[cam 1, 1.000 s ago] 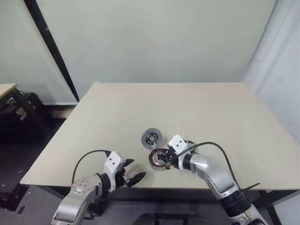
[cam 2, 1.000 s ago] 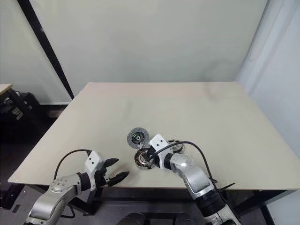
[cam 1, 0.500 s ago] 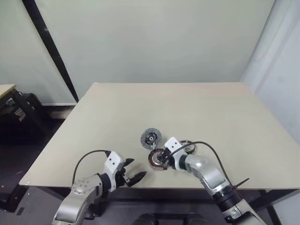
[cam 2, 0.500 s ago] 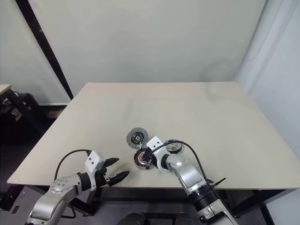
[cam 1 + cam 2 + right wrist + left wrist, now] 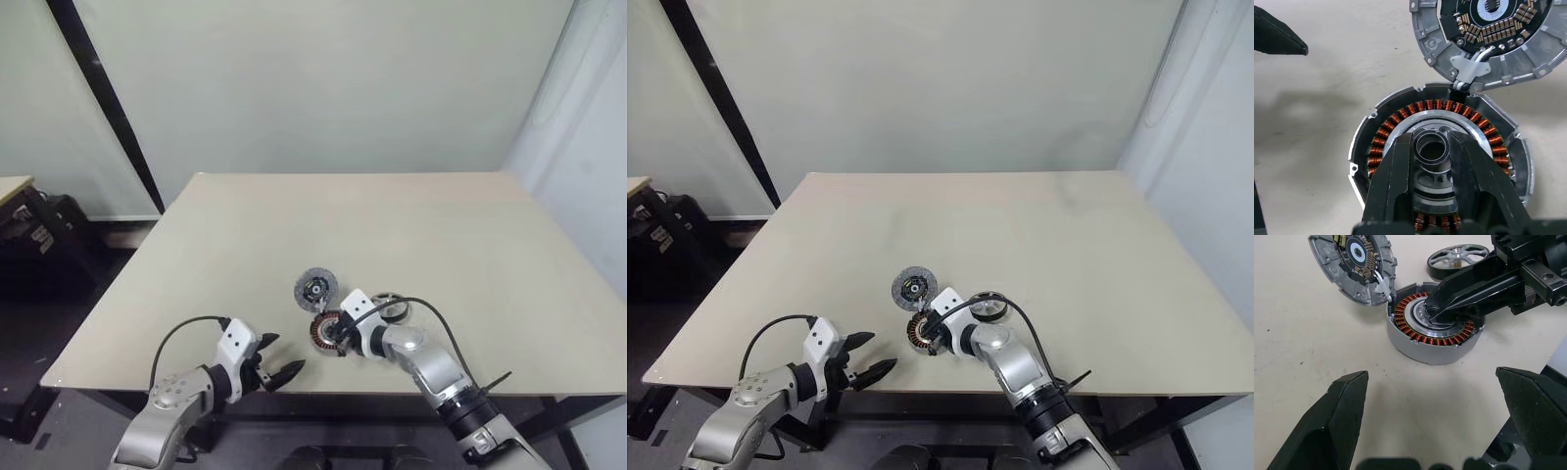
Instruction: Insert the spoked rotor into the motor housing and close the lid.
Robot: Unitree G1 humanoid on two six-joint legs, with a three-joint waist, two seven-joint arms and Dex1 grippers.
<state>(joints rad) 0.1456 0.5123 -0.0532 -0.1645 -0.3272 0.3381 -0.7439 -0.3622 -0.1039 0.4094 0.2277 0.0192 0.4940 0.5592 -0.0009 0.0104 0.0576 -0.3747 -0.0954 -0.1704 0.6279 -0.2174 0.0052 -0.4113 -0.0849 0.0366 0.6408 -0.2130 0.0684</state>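
Observation:
The motor housing [image 5: 328,331], a grey cup ringed with copper windings, lies open near the table's front edge. Its lid [image 5: 315,289] lies flipped back just behind it, inner side up, joined to it by a small tab. The spoked rotor [image 5: 390,307] lies flat on the table to the housing's right. My right gripper [image 5: 1431,142] reaches into the housing [image 5: 1400,122], shut on a small dark ring [image 5: 1431,136] at its pale centre; I cannot tell whether the ring is loose. My left gripper [image 5: 282,352] hangs open at the front left, apart from the housing [image 5: 1435,340], with nothing between its fingers.
The beige table [image 5: 392,225] stretches bare behind and to both sides of the parts. Its front edge runs just before the housing. A dark cabinet [image 5: 39,235] stands on the floor at the far left.
My right gripper has sunk slightly onto the housing's centre, and its forearm has dropped lower, uncovering the spoked rotor. The left arm has not moved.

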